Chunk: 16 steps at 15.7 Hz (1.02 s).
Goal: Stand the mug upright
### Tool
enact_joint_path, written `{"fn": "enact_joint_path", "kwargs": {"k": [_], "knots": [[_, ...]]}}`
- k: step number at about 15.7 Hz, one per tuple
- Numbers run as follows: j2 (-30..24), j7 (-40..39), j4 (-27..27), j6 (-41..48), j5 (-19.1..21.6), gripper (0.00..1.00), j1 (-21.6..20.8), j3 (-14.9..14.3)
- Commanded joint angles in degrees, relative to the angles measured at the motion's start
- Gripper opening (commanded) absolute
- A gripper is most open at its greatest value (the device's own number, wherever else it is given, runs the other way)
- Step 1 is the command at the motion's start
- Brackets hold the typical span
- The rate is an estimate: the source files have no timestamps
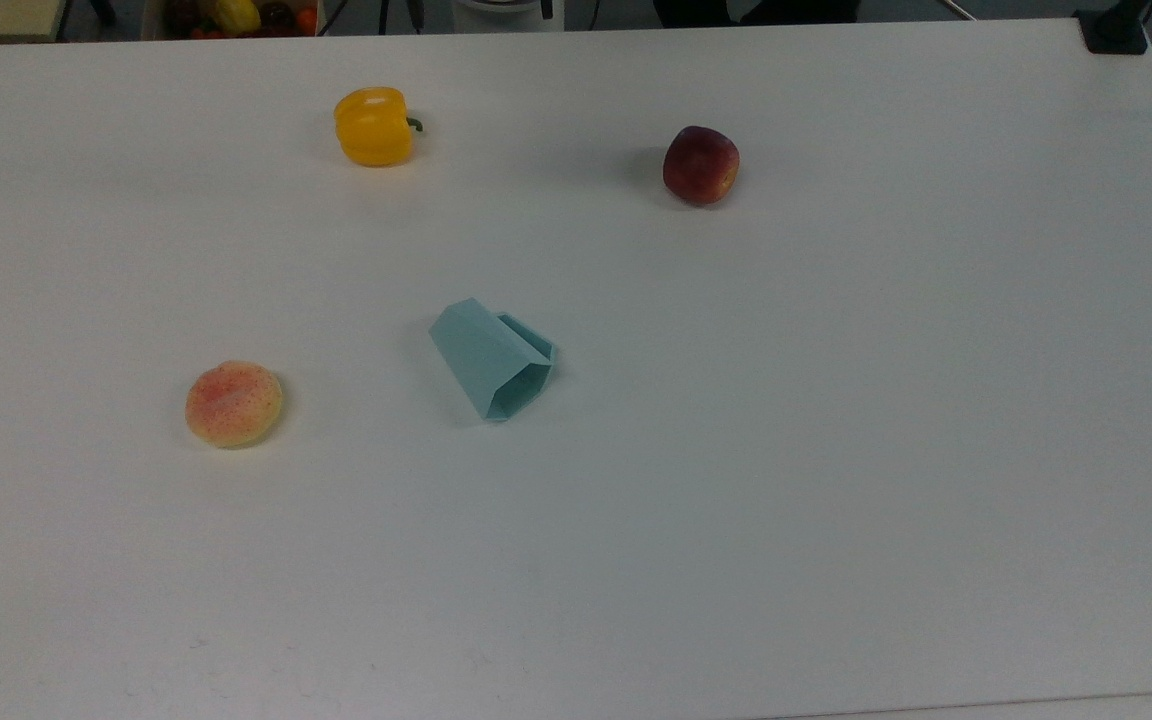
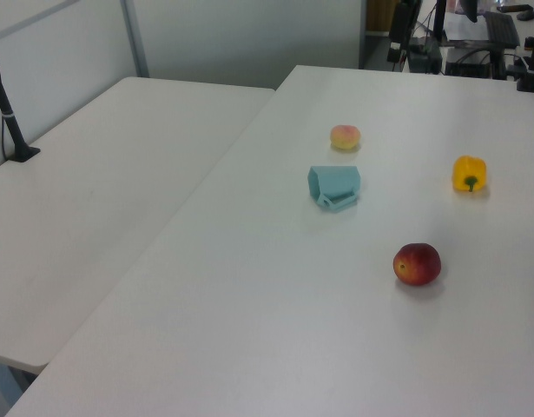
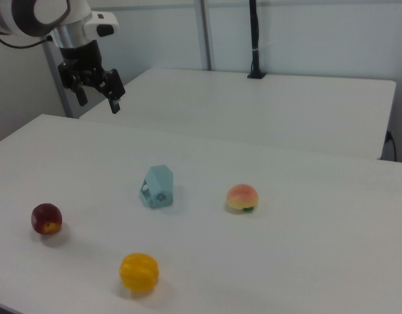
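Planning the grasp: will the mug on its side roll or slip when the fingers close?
The mug lies on a flat facet, so it probably slides on the table rather than rolls. Its tapered walls may let pads slip toward the narrower base. It looks rigid and likely light. The gripper hangs open, well above it.

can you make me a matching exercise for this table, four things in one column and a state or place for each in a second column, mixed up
Things
1. mug
2. yellow pepper
3. red apple
4. end effector

States or places
A. raised above the table, fingers apart, holding nothing
B. lying on its side, open rim toward the top view's lower right
C. near the far edge in the top view, on the top view's left, green stem pointing to the top view's right
D. near the far edge in the top view, to the top view's right of the mug

Pairs: 1-B, 2-C, 3-D, 4-A
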<state>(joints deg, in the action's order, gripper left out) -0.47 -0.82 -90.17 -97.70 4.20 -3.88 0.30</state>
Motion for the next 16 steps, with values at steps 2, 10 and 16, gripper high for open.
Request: {"fn": "enact_joint_path", "kwargs": {"k": [2, 10, 16], "knots": [[-1.37, 0.64, -1.5, -0.3, 0.9, 1.0, -0.95, -1.0], [-1.28, 2.31, -1.5, -0.3, -0.07, 1.0, -1.04, -0.83], [-0.32, 4.93, 0.95, 2.77, -2.36, 1.0, -1.31, 0.32]]}}
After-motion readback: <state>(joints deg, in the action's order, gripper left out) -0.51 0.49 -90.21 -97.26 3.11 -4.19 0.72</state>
